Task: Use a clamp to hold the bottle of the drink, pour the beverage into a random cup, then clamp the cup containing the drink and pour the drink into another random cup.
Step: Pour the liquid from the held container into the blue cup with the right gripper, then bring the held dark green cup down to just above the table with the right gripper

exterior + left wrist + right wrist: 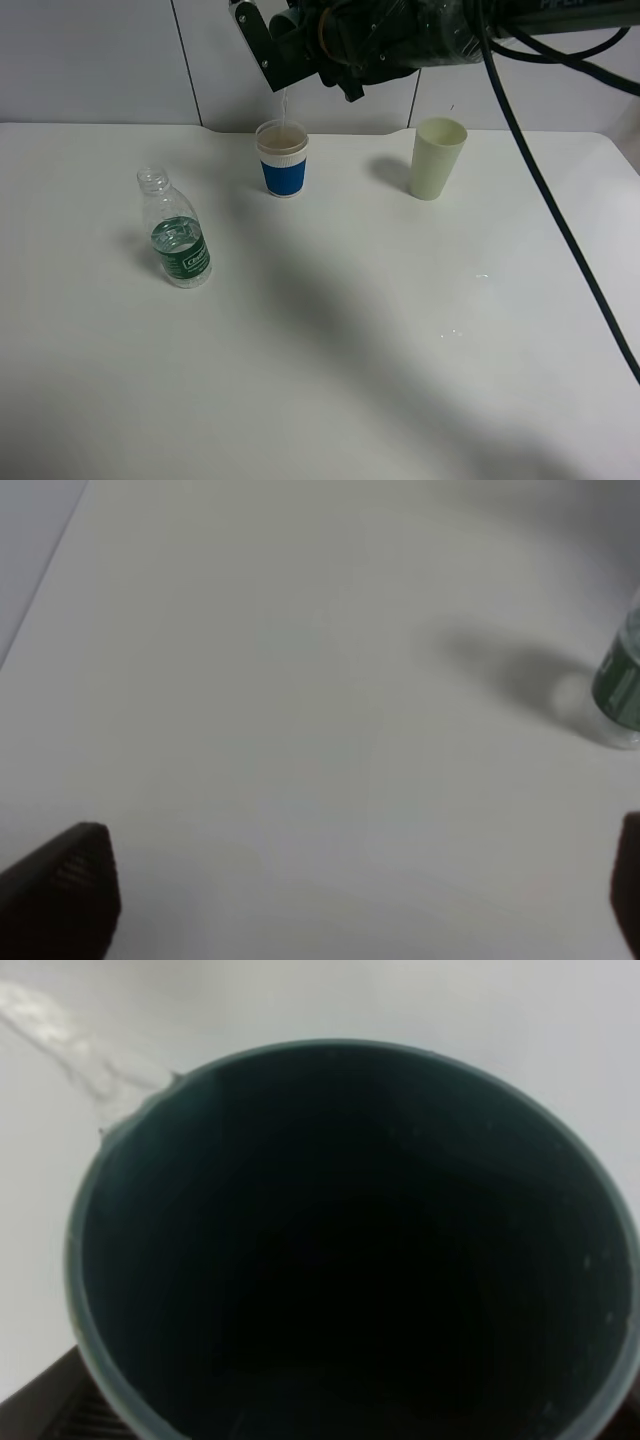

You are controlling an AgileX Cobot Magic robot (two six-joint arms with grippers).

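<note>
— Where is the drink?
— A thin stream point(283, 103) falls from a dark cup point(350, 1250), tipped in the right claw point(300, 45) at the top middle, into the blue-banded cup point(282, 160). The right claw grips that dark cup.
— And the others?
— The bottle point(176, 232) stands left on the bench point(350, 350), the pale green cup point(437, 157) upper right. The left claw point(350, 900) is spread wide.

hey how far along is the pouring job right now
Bottle stage looks done: the uncapped bottle stands alone on the table, away from the open left gripper. Now the right gripper tips a dark cup, a thin stream falling into the blue-sleeved cup. Left: finishing this pour. The pale green cup stands aside.
</note>
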